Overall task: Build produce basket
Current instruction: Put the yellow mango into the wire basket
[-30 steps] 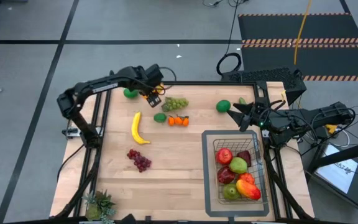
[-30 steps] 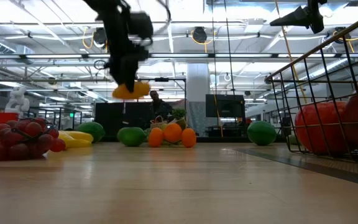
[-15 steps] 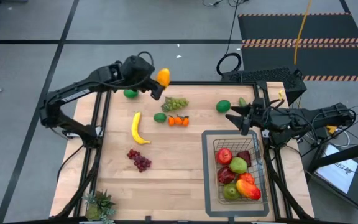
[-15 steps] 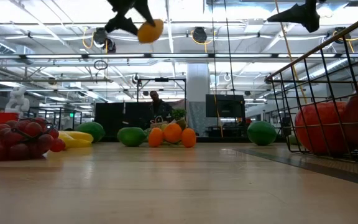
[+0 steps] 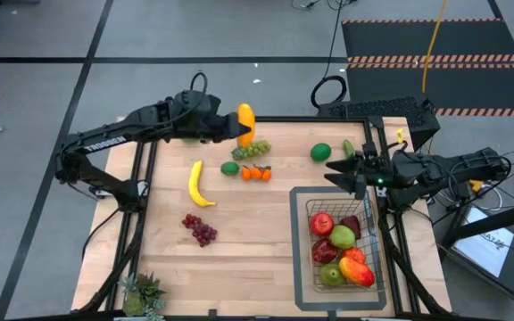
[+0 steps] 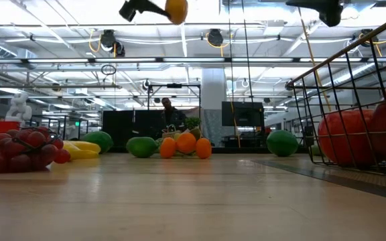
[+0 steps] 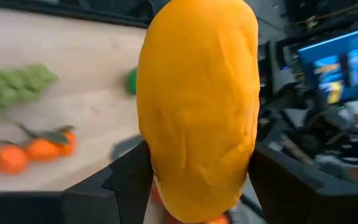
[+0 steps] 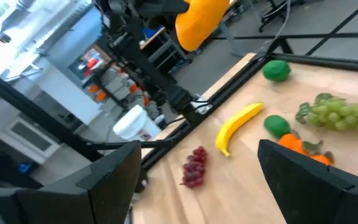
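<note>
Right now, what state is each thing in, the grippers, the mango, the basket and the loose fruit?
left gripper: shut on the mango, raised above the table
mango: held, off the table
right gripper: open, empty, beside the basket
basket: upright, partly filled with fruit
banana: lying on the table
red grapes: lying on the table

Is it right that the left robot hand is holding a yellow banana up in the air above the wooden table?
Not quite. The left gripper holds a smooth orange-yellow mango up in the air, as the left wrist view shows. The curved yellow banana lies on the wooden table, seen in the high view.
</note>
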